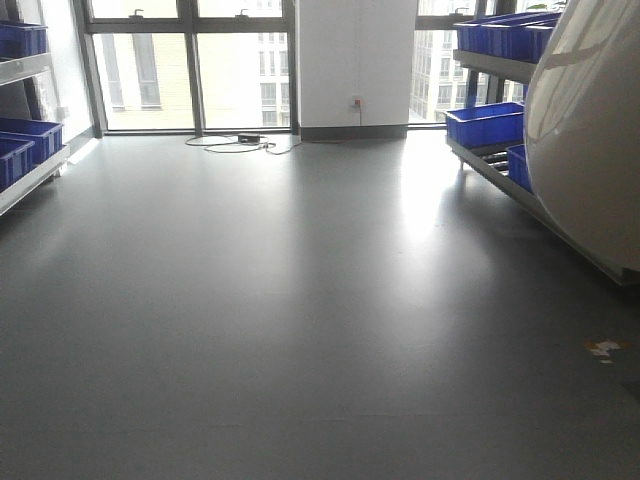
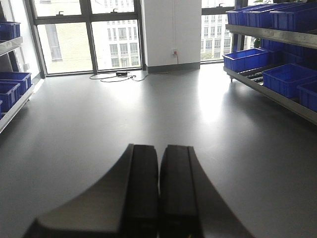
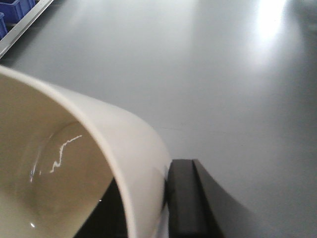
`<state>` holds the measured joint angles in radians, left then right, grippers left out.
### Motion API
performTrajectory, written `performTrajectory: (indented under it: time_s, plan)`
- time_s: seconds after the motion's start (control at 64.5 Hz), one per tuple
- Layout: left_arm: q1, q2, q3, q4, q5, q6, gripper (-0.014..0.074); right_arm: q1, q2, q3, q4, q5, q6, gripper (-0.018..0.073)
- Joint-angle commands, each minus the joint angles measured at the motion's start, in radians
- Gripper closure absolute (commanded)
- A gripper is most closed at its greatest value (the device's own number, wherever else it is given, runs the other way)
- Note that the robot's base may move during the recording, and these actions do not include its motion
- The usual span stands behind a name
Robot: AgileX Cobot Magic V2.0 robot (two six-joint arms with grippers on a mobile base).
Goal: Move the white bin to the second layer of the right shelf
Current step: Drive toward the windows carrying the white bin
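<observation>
Your right claw is pinching the wall of the white bin at its rim. One dark finger lies against the outside of the wall, and the other appears to sit inside, mostly hidden. The bin is off the ground and tipped, so the right wrist view looks into its glossy, empty hollow. In the front view the white bin fills the right edge, close to the camera and in front of the right shelf.

Your left claw is pressed together with nothing in it, pointing out over the bare grey floor.

The pickup looks done: you have the bin in hand. The delivery is what remains. The right shelf stands off to the side, apart from the bin. Blue crates fill much of its sloped levels, with a darker open stretch of rollers between two of them. You cannot tell from here which level counts as the second.

You have yet to bring the bin up to the shelf, find a free patch, set it down level and let go.
</observation>
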<state>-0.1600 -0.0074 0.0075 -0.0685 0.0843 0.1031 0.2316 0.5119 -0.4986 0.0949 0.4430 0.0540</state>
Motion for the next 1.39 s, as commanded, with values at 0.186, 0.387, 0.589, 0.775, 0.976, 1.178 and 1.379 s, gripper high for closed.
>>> performTrajectory:
  time_s: [0.186, 0.387, 0.589, 0.775, 0.976, 1.178, 1.379]
  plan:
    - [0.001, -0.014, 0.037, -0.005, -0.084, -0.004, 0.0512, -0.003, 0.003, -0.033, 0.003, -0.095, -0.001, 0.0502]
    - [0.001, -0.014, 0.037, -0.005, -0.084, -0.004, 0.0512, -0.003, 0.003, -0.033, 0.003, -0.095, -0.001, 0.0502]
    - [0.001, -0.014, 0.037, -0.005, -0.084, -0.004, 0.0512, -0.003, 0.003, -0.033, 0.003, -0.095, -0.001, 0.0502]
    - [0.001, -0.014, 0.037, -0.005, -0.084, -0.004, 0.0512, -0.003, 0.003, -0.033, 0.003, -0.095, -0.001, 0.0502]
    - [0.001, -0.014, 0.037, -0.005, -0.084, -0.004, 0.0512, -0.003, 0.003, -0.033, 0.003, -0.095, -0.001, 0.0502]
    - [0.001, -0.014, 0.037, -0.005, -0.084, -0.004, 0.0512, -0.003, 0.003, -0.033, 0.003, -0.095, -0.001, 0.0502]
    - [0.001, -0.014, 0.037, -0.005, -0.084, -0.004, 0.0512, -0.003, 0.003, -0.033, 0.003, -0.095, -0.001, 0.0502]
